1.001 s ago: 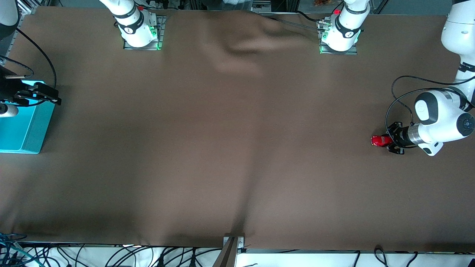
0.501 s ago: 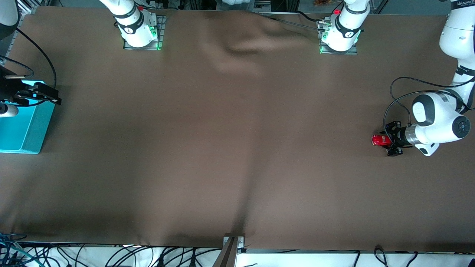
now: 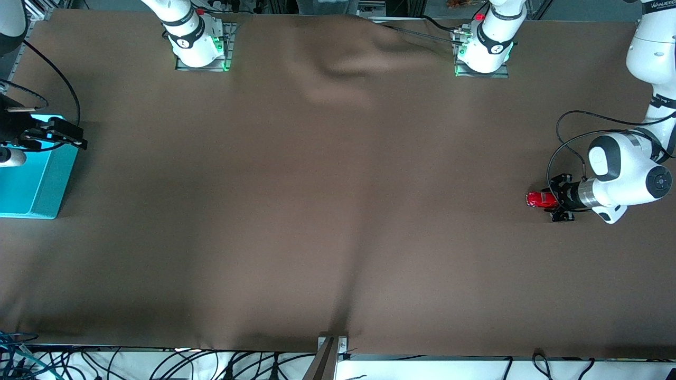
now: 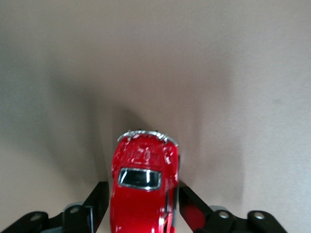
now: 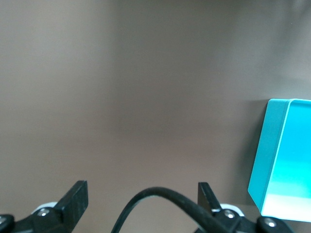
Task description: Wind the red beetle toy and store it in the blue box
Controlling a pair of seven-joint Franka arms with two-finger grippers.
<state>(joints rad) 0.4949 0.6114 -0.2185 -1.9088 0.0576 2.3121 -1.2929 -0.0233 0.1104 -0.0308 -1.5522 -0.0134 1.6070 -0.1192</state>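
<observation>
The red beetle toy (image 3: 537, 199) rests on the brown table near the left arm's end. My left gripper (image 3: 552, 201) is low over the table, its fingers part open on either side of the toy. In the left wrist view the toy (image 4: 142, 189) lies between the black fingers (image 4: 97, 201), with its silvery bumper pointing away from the wrist. The blue box (image 3: 31, 182) stands at the right arm's end of the table. My right gripper (image 3: 66, 134) hangs over the box's edge, open and empty. In the right wrist view (image 5: 141, 189) the box (image 5: 284, 160) shows to one side.
A brown cloth (image 3: 338, 211) covers the table, with a fold (image 3: 343, 68) between the two arm bases. A black cable (image 5: 165, 204) loops between the right gripper's fingers. Another cable (image 3: 570, 137) arcs over the left wrist.
My left gripper has opened wider, and it and the toy have stayed nearly in place. The right arm has not moved.
</observation>
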